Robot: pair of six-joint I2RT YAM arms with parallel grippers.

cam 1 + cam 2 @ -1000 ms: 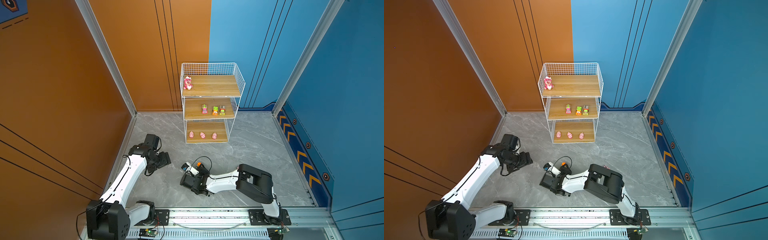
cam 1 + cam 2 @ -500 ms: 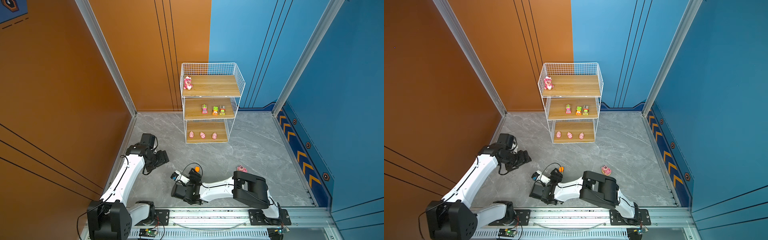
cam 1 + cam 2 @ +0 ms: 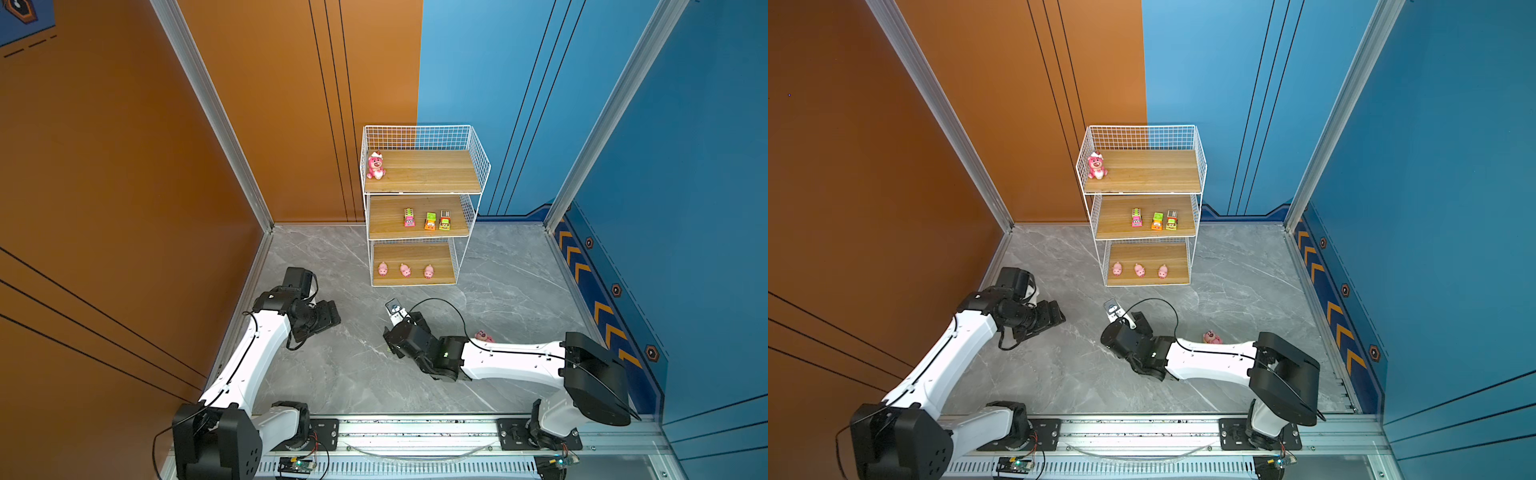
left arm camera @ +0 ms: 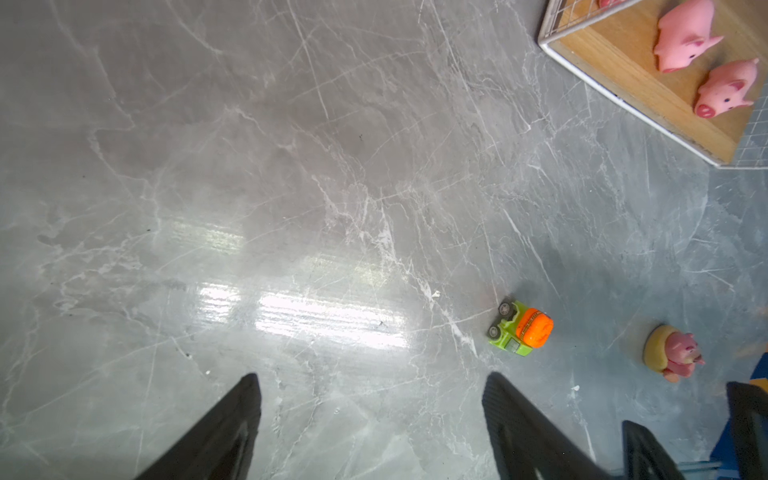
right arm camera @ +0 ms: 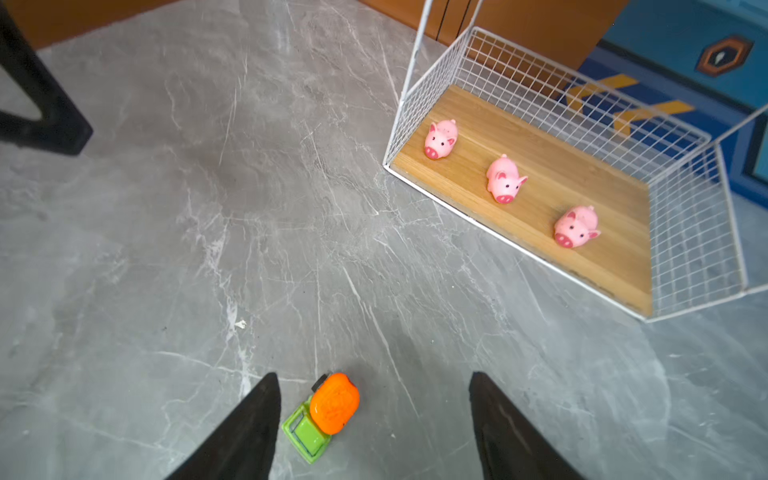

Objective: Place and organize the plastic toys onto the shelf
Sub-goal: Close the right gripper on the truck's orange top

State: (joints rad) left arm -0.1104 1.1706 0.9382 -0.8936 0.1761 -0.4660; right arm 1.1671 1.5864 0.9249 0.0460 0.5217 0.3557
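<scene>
The shelf point(image 3: 422, 193) point(image 3: 1144, 193) stands at the back, with a pink bear point(image 3: 375, 165) on its top board, three toy vehicles point(image 3: 430, 220) on the middle board and three pigs point(image 3: 405, 270) point(image 5: 505, 180) on the bottom board. On the floor a green truck with an orange drum point(image 5: 326, 415) point(image 4: 521, 328) lies below the spread fingers of my open right gripper point(image 5: 372, 376) point(image 3: 392, 338), untouched. A pink bear on a tan base point(image 3: 483, 336) point(image 4: 673, 355) lies behind my right arm. My left gripper point(image 4: 372, 376) point(image 3: 328, 318) is open and empty above bare floor.
Grey marble floor point(image 3: 353, 374) lies between both arms and the shelf. An orange wall point(image 3: 124, 208) closes the left side, a blue wall point(image 3: 685, 208) the right. The arms' metal rail point(image 3: 415, 428) runs along the near edge.
My right arm swung toward the near left and then back toward the shelf, and its jaws have spread. The floor bear, hidden behind that arm at first, now shows. My left arm barely moved.
</scene>
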